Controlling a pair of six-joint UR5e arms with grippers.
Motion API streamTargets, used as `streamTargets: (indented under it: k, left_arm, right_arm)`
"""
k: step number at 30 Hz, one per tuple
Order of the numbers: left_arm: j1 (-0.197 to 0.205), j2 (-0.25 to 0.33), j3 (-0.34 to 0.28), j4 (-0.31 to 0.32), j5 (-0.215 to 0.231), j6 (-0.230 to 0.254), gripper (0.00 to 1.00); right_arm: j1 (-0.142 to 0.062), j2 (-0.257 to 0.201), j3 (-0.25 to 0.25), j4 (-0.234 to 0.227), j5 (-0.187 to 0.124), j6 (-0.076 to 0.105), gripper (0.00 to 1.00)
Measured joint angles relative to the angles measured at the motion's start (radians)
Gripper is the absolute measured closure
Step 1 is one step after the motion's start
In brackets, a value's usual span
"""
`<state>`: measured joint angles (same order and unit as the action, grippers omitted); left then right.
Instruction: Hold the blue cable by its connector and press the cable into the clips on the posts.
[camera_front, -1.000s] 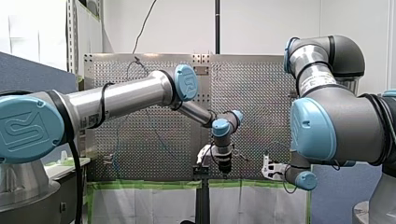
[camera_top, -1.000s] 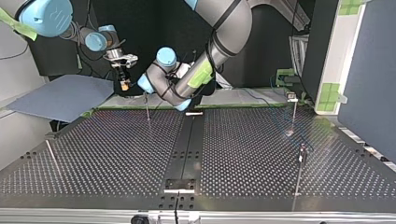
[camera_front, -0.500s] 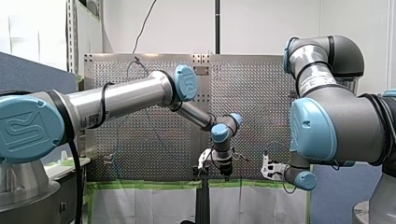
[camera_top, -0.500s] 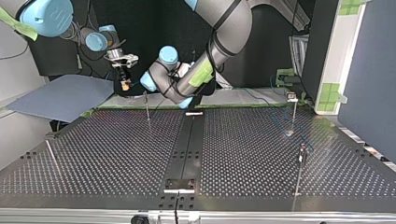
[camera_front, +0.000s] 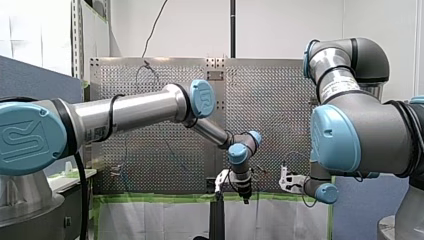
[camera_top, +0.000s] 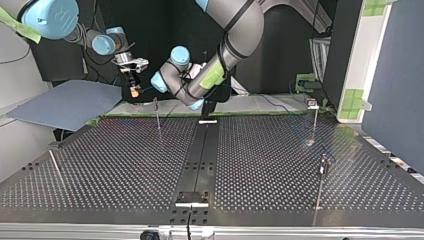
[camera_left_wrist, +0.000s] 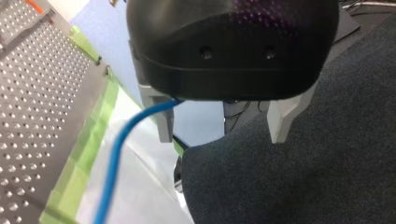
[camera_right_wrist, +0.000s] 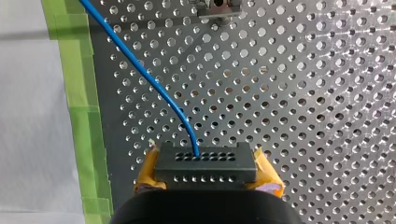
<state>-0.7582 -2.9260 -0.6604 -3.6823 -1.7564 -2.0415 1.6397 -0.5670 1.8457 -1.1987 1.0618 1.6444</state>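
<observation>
A dark perforated metal worktop (camera_top: 125, 165), edged with green tape, fills the top view. My grey and blue left arm (camera_front: 125, 107) reaches across the front view to its middle, with the wrist near the worktop's far edge in the top view. My grey and blue right arm (camera_front: 350, 130) bends in from the front view's right, and its wrist is held up near that far edge at the top view's left. Thin upright metal posts (camera_top: 157, 114) stand well apart on the worktop. The thin blue cable (camera_right_wrist: 154, 81) curves over the holes toward the green tape. In the left wrist view it passes just beside one pale metal finger (camera_left_wrist: 162, 122) of my left jaws, which stand apart and grip nothing. My right jaws are clamped on the black rectangular connector block (camera_right_wrist: 205, 161), which has rows of small holes. It sits between yellow pads (camera_right_wrist: 147, 172), and the cable rises from its middle.
</observation>
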Motion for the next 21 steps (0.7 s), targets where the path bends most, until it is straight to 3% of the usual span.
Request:
streamTargets:
  k: [12, 21]
  left_arm:
    - [0.017, -0.102, 0.099, 0.014, -0.004, 0.007, 0.00]
    - [0.024, -0.131, 0.101, 0.018, -0.005, 0.024, 0.00]
  right_arm:
    - [0.005, 0.000, -0.001, -0.001, 0.000, 0.000, 1.00]
    - [0.005, 0.000, -0.001, -0.001, 0.000, 0.000, 1.00]
